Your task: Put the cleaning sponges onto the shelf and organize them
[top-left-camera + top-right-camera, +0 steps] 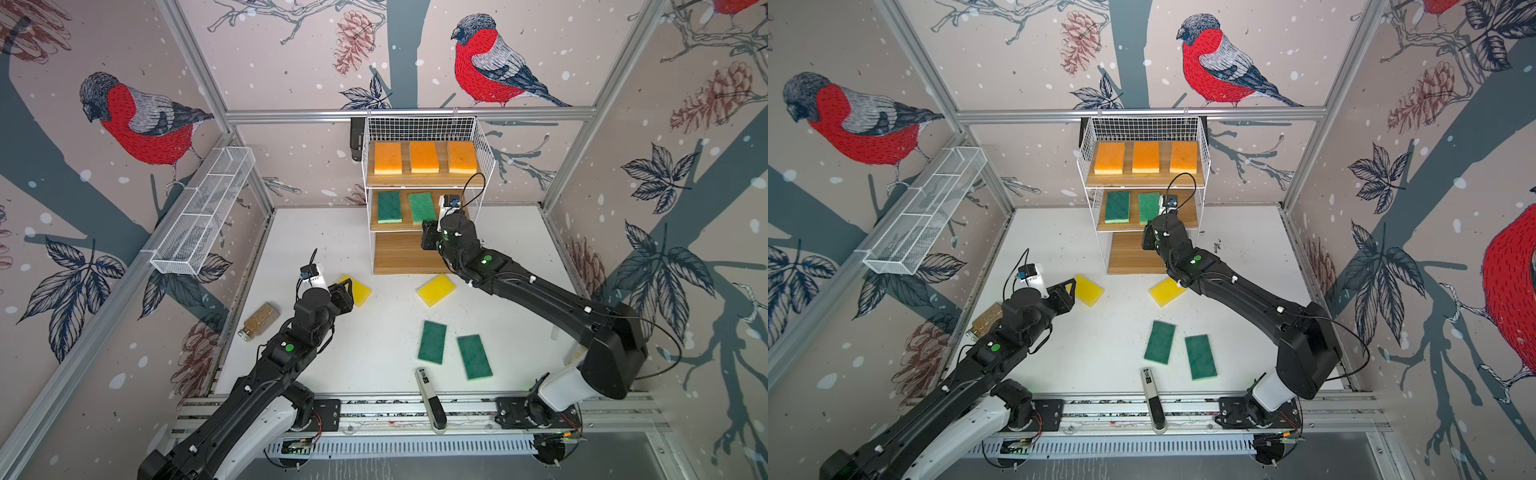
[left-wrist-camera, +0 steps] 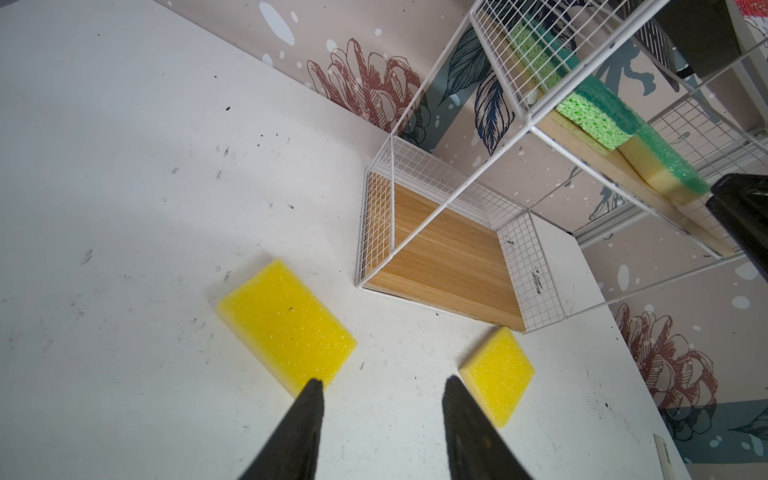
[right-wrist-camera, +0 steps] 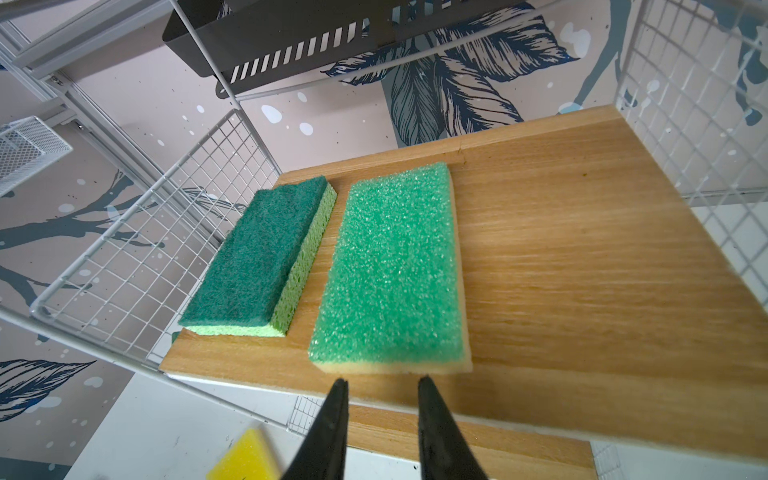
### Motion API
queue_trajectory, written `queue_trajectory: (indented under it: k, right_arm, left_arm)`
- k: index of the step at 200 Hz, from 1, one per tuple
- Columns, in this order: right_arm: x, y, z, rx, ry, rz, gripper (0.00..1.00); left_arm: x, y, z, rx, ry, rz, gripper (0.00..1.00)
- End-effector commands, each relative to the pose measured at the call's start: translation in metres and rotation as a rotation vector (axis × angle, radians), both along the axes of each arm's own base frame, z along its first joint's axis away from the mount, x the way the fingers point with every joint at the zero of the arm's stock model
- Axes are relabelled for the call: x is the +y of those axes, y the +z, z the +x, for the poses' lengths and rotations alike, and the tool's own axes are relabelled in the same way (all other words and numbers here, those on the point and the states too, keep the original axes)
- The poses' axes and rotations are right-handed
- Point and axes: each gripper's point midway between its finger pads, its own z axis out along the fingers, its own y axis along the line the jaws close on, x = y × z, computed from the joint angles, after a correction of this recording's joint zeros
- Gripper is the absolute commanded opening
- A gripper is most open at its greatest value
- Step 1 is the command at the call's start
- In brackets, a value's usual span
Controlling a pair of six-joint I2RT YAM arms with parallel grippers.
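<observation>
Right fingers (image 3: 328, 428) parted, empty, just off the light-green sponge (image 3: 390, 266) on the middle board of the shelf (image 3: 582, 257): it still needs pushing straight. Left fingers (image 2: 299, 428) parted, empty, above a yellow sponge (image 2: 286, 328) on the bench (image 2: 124, 208), not touching. Next: straddle it and grip.

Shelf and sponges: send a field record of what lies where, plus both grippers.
top board of white wire-grid shelf: three orange rectangular sponges
middle board: two green-topped sponges, right part bare
bottom board: no sponge visible
white table: two yellow foam sponges, two dark green flat sponges
left gripper: open, empty, near a yellow sponge
right gripper: open, empty, at middle board's front edge
</observation>
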Motion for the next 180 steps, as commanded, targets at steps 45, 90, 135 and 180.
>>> queue_trajectory:
  k: [45, 90, 135, 180]
  right_arm:
    - [0.002, -0.001, 0.005, -0.007, -0.027, -0.004, 0.29]
    - [0.007, -0.002, 0.008, -0.007, -0.023, -0.001, 0.29]
    - [0.009, -0.002, 0.011, -0.012, -0.030, 0.006, 0.30]
    - [0.014, -0.003, 0.015, -0.007, -0.028, 0.008, 0.30]
  left_arm:
    - [0.004, 0.004, 0.002, -0.023, 0.022, 0.012, 0.48]
    - [0.005, 0.003, 0.002, -0.022, 0.024, 0.011, 0.48]
    - [0.004, 0.000, 0.002, -0.017, 0.023, 0.013, 0.48]
    - [0.004, -0.002, 0.002, -0.017, 0.021, 0.014, 0.48]
